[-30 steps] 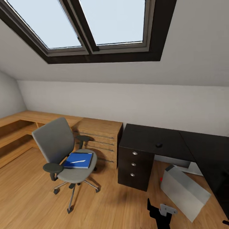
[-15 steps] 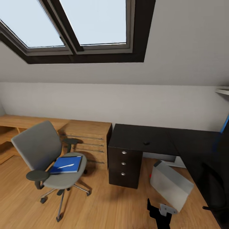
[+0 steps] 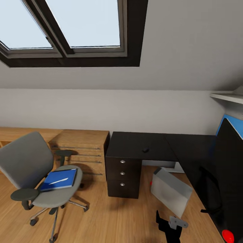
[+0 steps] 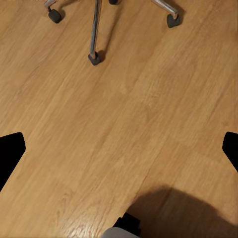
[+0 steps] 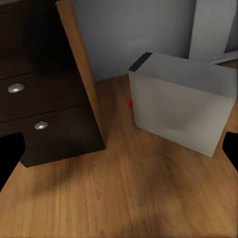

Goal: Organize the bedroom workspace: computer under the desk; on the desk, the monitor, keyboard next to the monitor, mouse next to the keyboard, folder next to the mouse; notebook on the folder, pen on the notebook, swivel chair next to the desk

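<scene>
Skylight window with dark frame set in the sloped white ceiling; pale sky behind the glass. All else placed relative to the wooden chest of drawers. The chest stands on the wooden floor, back against the white wall, which runs behind and above it. Chest front shows thin horizontal handle bars. A low wooden ledge continues from the chest's top along the wall, on the side nearer the window. Far across the room from the chest, a white shelf sits high on the wall, with a blue panel just below it. Floor planks are light brown and grained.
</scene>
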Controlling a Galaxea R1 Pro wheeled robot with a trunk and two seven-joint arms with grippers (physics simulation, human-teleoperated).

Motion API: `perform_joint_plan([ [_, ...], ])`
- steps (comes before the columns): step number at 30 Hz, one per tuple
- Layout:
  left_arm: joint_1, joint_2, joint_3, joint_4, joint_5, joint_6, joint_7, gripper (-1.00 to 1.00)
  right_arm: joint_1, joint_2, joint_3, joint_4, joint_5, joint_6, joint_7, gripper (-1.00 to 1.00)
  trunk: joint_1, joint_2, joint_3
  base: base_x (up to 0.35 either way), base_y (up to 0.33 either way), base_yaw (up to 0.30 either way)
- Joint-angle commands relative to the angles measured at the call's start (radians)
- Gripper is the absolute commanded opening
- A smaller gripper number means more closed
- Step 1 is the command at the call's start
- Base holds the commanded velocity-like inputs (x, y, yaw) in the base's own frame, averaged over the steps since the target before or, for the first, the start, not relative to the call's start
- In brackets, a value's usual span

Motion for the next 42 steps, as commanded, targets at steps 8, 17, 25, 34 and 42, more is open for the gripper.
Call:
perform_joint_plan([
  [8, -0.001, 0.001, -0.006, 0.0, 0.01, -0.006, 0.004, 1.0, -0.001, 0.0, -0.005, 0.002, 0.002, -0.004, -0.002, 1.0, 0.0, -0.001, -0.002, 0.0, 0.0, -0.017],
  [17, -0.001, -0.004, -0.024, -0.019, 0.012, -0.001, -0.042, 1.0, -0.002, 0.011, 0.034, -0.008, 0.06, -0.004, 0.005, 1.0, 0.0, -0.001, -0.002, 0.0, 0.0, 0.0],
  [25, -0.001, -0.006, -0.026, -0.263, 0.012, 0.07, -0.056, 1.0, -0.004, 0.02, 0.054, -0.211, 0.107, 0.107, -0.014, 1.0, 0.0, -0.001, -0.002, 0.0, 0.0, 0.0],
  [34, -0.019, -0.024, -0.026, -0.671, 0.013, 0.495, -0.054, 1.0, -0.005, 0.019, 0.055, -0.743, 0.111, 0.717, -0.035, 1.0, 0.0, -0.001, -0.002, 0.0, 0.0, 0.0],
  [42, -0.084, -0.031, -0.025, -0.75, 0.017, 0.576, -0.055, 1.0, -0.096, 0.026, 0.055, -0.914, 0.107, 1.11, -0.084, 1.0, 0.0, -0.001, -0.002, 0.0, 0.0, 0.0],
])
